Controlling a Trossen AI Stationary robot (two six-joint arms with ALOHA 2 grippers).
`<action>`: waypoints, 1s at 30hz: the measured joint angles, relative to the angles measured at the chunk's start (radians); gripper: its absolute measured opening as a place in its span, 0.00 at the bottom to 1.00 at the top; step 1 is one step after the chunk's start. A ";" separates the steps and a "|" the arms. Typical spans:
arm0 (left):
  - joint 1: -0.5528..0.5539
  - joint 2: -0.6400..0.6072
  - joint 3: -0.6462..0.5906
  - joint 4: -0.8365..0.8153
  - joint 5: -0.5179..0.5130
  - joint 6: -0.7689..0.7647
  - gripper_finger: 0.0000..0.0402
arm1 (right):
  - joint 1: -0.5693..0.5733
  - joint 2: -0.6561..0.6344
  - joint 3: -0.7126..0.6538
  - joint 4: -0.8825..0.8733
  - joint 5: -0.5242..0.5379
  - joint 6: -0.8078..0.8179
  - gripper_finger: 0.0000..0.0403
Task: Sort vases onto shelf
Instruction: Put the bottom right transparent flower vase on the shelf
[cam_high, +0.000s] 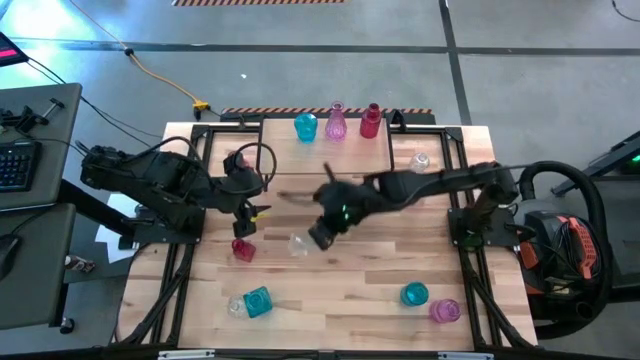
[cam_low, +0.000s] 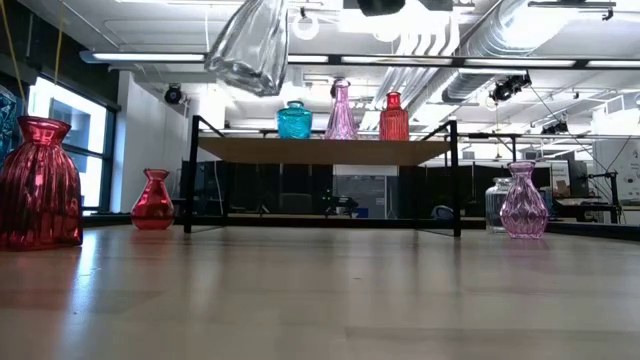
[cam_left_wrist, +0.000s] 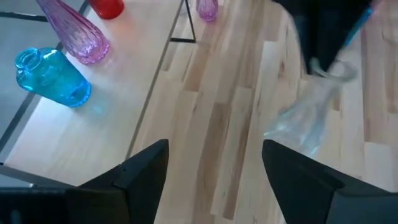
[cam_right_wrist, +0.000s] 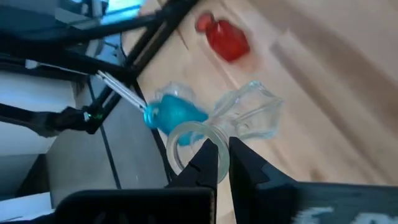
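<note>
I see a clear glass vase (cam_right_wrist: 245, 115) lifted off the table (cam_high: 340, 290), clamped at its rim by my right tool (cam_right_wrist: 222, 163), whose fingers pinch together on the rim. In the high view this tool (cam_high: 318, 236) hangs over the table's middle; in the low view the clear vase (cam_low: 250, 45) hangs tilted, above and in front of the shelf (cam_low: 325, 150).

The shelf (cam_high: 390, 148) stands at the table's far edge. Its light wood top carries three vases in a row: a squat teal vase (cam_high: 305, 126), a tall pink vase (cam_high: 336, 122) and a red bottle vase (cam_high: 371, 120).

My left tool (cam_left_wrist: 214, 165) is spread wide and holds nothing; in the high view it (cam_high: 249, 213) sits at the table's left side, just above a red vase (cam_high: 243, 249) standing on the table.

The table is pale wood planking. Near its front edge stand a teal vase (cam_high: 257, 301), another teal vase (cam_high: 414, 294) and a pink vase (cam_high: 445, 311). The floor (cam_high: 300, 60) around is grey concrete. The low view shows exposed ducts on the ceiling (cam_low: 470, 30).
</note>
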 joint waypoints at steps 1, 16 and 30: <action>0.000 0.002 0.000 0.003 -0.007 -0.006 0.62 | -0.017 -0.006 0.000 0.004 -0.011 -0.021 0.00; 0.015 0.136 0.000 0.186 -0.030 0.067 0.62 | -0.186 -0.034 0.000 -0.009 -0.219 -0.225 0.00; 0.087 0.241 0.001 0.336 0.089 0.105 0.62 | -0.262 -0.042 0.000 -0.021 -0.287 -0.334 0.00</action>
